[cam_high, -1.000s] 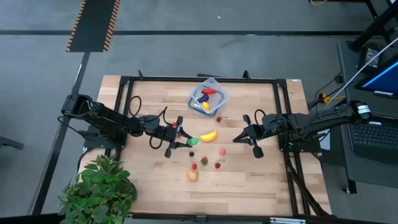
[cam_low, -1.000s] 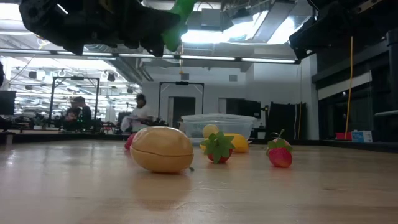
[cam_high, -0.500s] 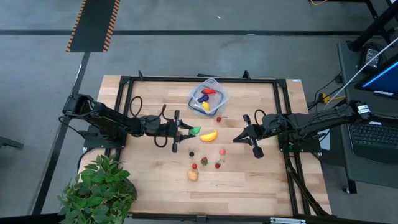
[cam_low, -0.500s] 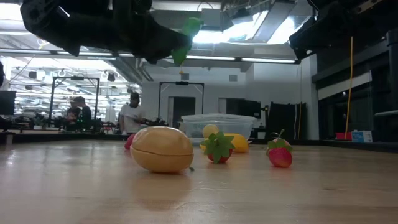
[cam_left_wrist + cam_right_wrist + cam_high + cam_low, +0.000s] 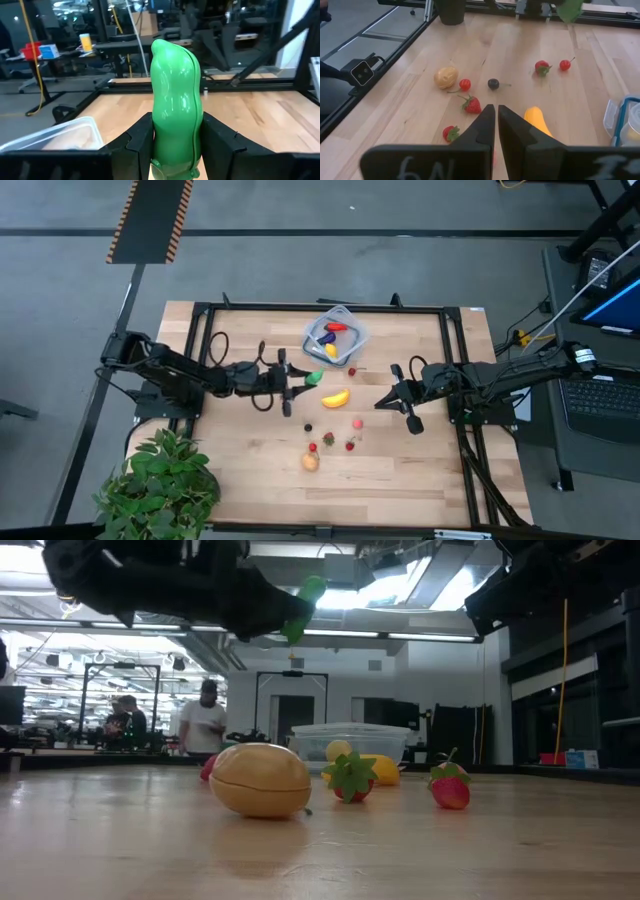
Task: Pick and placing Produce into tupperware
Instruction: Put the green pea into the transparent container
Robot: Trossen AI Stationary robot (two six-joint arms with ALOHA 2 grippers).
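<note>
Gripping one cucumber (image 5: pixel 176 107), left tool (image 5: pixel 297 383), right tool (image 5: pixel 495 131) closed empty, one tupperware (image 5: pixel 356 340)

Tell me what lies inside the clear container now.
In the container: a red piece, a purple piece and a yellow piece. Anything beneath them is covered.

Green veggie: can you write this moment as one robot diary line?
left fingers: shut on green veggie, lifted near tupperware | right fingers: shut, empty, waiting | banana: on table

Green cucumber (image 5: pixel 176 107) clamped in left claw (image 5: pixel 300 380), near tupperware (image 5: pixel 352 339).
</note>
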